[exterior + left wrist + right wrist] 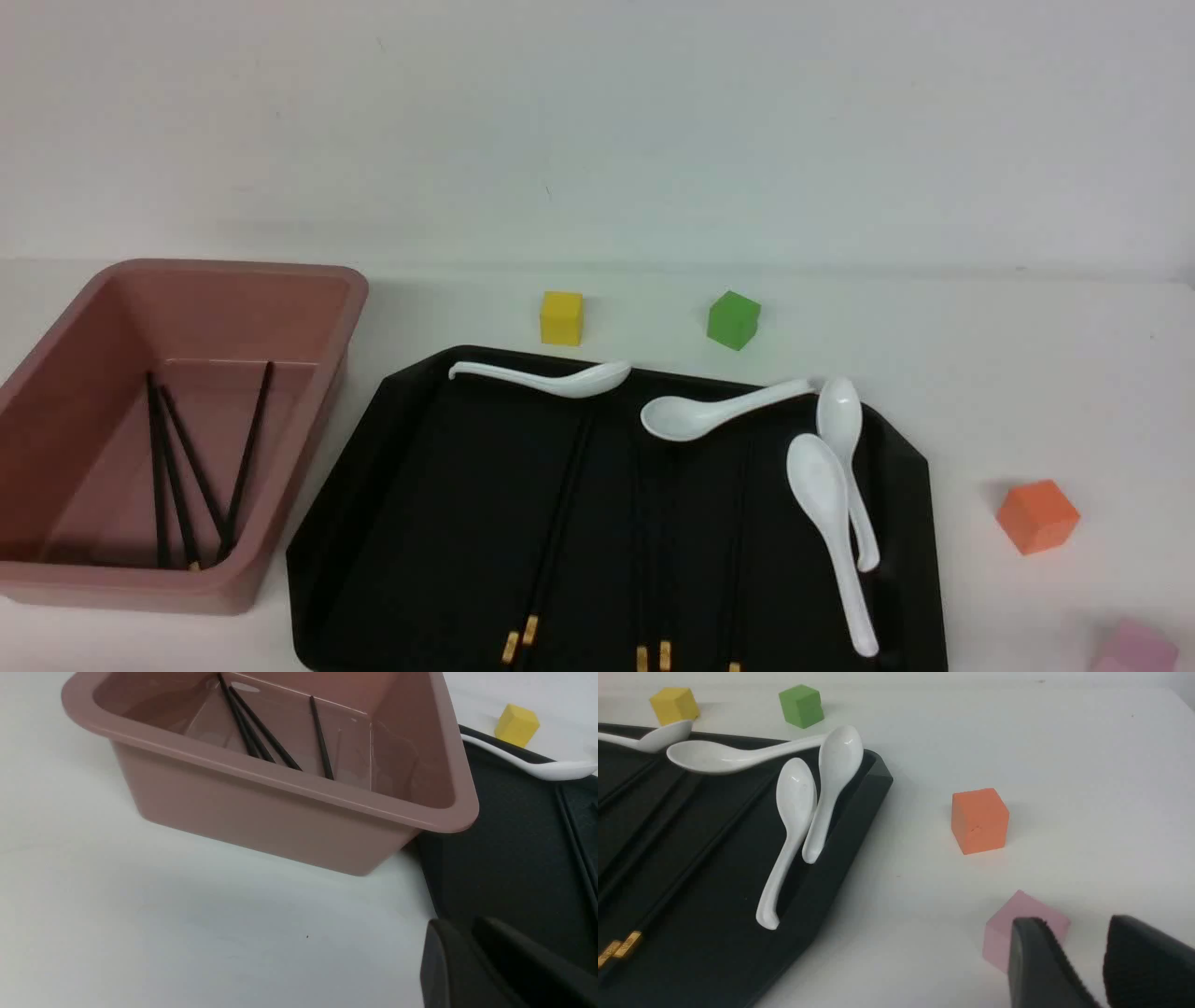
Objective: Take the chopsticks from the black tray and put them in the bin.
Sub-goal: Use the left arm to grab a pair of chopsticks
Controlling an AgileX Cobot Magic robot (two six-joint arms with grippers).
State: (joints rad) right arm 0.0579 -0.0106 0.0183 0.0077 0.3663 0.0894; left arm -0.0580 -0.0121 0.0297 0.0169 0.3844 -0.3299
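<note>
Chopsticks (246,457) lay in two places: we made out four in the pink bin (357,289), ahead of our left hand (462,924), and at least five in the black tray (439,523), off to that hand's right and to the left of our right hand (1073,924). By our judgement the job was about halfway through, with the tray's sticks left to move and the white spoons (825,495) to be left alone.

Both hands sat back on our own side of things, out of the front view. The left one was held above the table on the near side of the bin, its fingers close together; we could not tell whether they met, and saw nothing gripped. The right one stood parted and unladen, near the pink block (1008,933), with the orange block (978,821) farther ahead of it.
</note>
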